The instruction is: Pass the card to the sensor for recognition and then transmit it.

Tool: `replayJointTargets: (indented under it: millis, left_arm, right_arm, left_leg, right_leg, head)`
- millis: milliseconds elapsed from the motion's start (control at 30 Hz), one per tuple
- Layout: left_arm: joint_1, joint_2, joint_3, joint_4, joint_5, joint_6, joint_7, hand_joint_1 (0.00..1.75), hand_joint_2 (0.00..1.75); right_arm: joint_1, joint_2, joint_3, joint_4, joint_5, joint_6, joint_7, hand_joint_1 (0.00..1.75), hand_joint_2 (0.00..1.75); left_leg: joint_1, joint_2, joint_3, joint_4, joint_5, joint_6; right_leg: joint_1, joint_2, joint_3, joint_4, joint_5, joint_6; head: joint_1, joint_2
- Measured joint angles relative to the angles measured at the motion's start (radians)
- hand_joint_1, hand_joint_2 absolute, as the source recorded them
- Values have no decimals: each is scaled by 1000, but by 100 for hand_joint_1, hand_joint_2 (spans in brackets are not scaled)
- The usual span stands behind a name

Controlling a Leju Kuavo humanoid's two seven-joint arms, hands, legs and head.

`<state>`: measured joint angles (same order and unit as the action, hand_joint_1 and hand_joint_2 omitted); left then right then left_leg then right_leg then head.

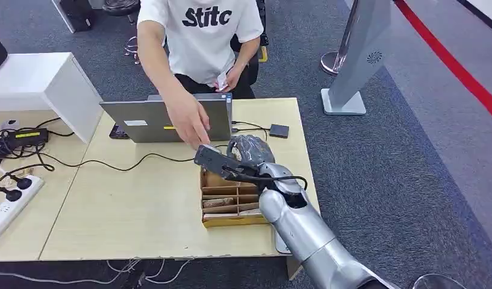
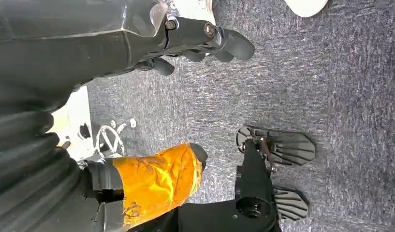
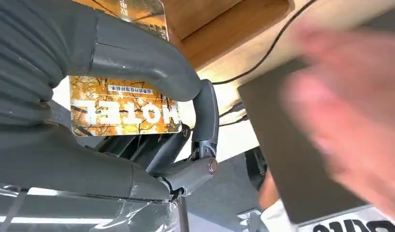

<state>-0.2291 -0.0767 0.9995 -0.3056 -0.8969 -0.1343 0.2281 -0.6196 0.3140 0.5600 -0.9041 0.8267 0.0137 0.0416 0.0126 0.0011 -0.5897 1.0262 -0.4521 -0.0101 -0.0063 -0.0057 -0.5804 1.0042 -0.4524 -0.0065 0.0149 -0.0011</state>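
Card x1, gripped in right hand; left hand curled, holding nothing; 1 person's hand nr it

L hand hangs empty, fingers curled, over grey carpet.

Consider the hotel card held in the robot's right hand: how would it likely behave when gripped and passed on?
The card is probably stiff: it stays flat in the right hand with no visible bend. It looks thin, so likely light. Its glossy printed face suggests that it could slip if the grip loosens as the person's hand takes it.
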Motion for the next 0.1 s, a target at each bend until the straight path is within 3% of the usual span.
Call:
replayJointTargets:
  millis: [100]
  left_arm:
    - [0, 0, 0, 0, 0, 0, 0, 0, 175]
  right_arm:
    - [0, 0, -18, -2, 0, -13, 0, 175, 175]
  left_leg:
    - [0, 0, 0, 0, 0, 0]
  right_leg:
    - [0, 0, 0, 0, 0, 0]
  head:
    - [0, 0]
